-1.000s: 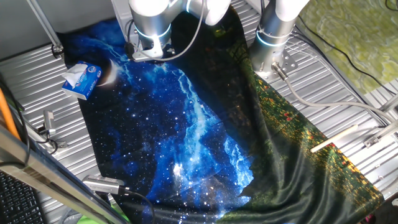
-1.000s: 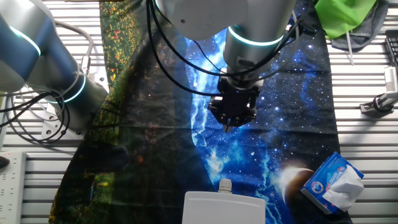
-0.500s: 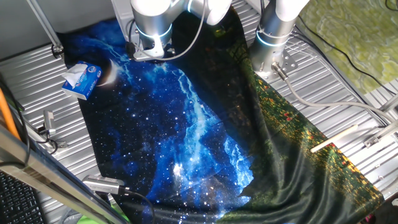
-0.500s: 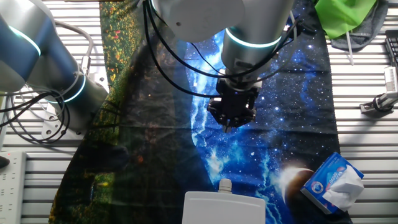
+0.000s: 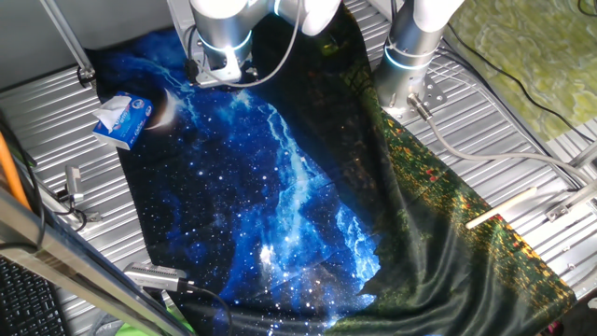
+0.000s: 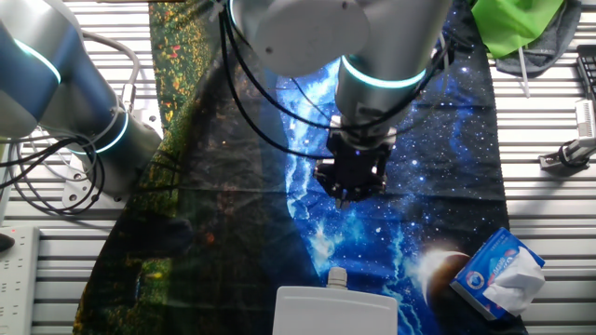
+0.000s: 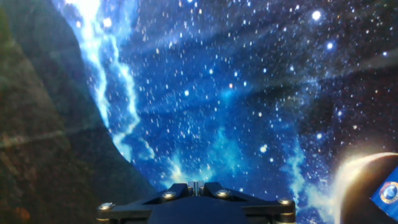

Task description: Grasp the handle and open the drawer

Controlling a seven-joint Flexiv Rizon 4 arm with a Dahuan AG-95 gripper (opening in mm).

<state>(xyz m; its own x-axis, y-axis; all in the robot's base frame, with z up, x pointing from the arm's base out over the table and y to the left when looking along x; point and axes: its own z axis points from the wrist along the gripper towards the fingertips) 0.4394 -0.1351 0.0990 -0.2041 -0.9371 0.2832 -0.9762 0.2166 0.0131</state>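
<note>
The drawer point(image 6: 335, 312) is a light-grey box at the bottom edge of the other fixed view, with a small pale handle knob point(image 6: 336, 277) on its top edge. My gripper point(image 6: 349, 193) hangs above the starry blue cloth, well above the knob in the picture and apart from it. In the hand view the gripper point(image 7: 195, 185) shows its two dark fingers pressed together with nothing between them. The drawer is out of the hand view and of the first fixed view, where the gripper itself hardly shows.
A blue-and-white tissue pack point(image 6: 498, 272) lies right of the drawer, also seen in the first fixed view point(image 5: 121, 118) and at the hand view's corner point(image 7: 388, 191). A second arm's base point(image 6: 102, 140) stands left. A green cloth point(image 6: 512, 28) lies top right.
The gripper has shifted slightly down toward the drawer in the other fixed view. Its jaws stay shut.
</note>
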